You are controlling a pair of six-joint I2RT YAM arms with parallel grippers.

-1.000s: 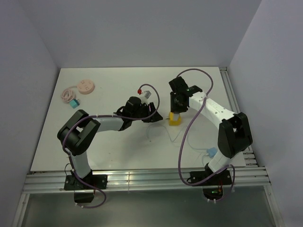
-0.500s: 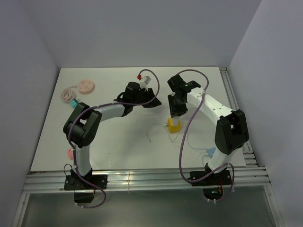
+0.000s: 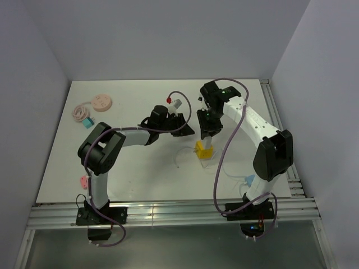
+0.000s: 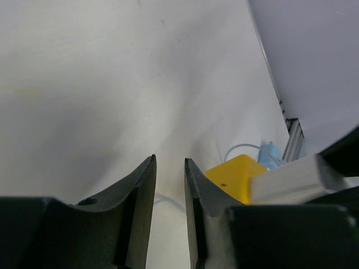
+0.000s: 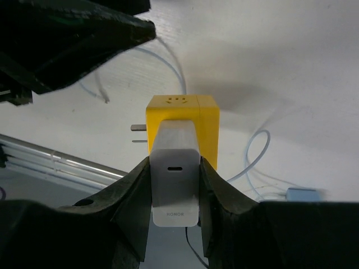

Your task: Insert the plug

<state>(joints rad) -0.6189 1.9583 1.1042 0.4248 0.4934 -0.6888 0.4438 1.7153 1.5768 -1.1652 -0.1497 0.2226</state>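
White table (image 3: 129,168), pale walls on three sides. Near the middle, the charger (image 5: 175,193), a white block, points nose-first at a yellow cube (image 5: 182,119) and touches its socket face. Whether the pins are fully home I cannot tell. Two metal prongs (image 5: 139,134) stick out of the cube's side.

The right gripper (image 5: 175,168) is clamped on the charger's two broad flat sides, close to the cube. The left gripper (image 4: 169,165) hovers just beside the cube with only a narrow slit between its jaws and nothing in it.

Both pieces look like hard, smooth plastic: stiff, light, and probably slippery if squeezed off-centre. The cube seems light enough to tip or skate under a push, so it likely needs bracing on its plain faces, clear of the prongs. The flat sides look like the best hold on the charger.

A thin white cable (image 3: 182,157) lies by the cube. Further off are a blue connector (image 3: 250,180) and a pink disc (image 3: 102,103).
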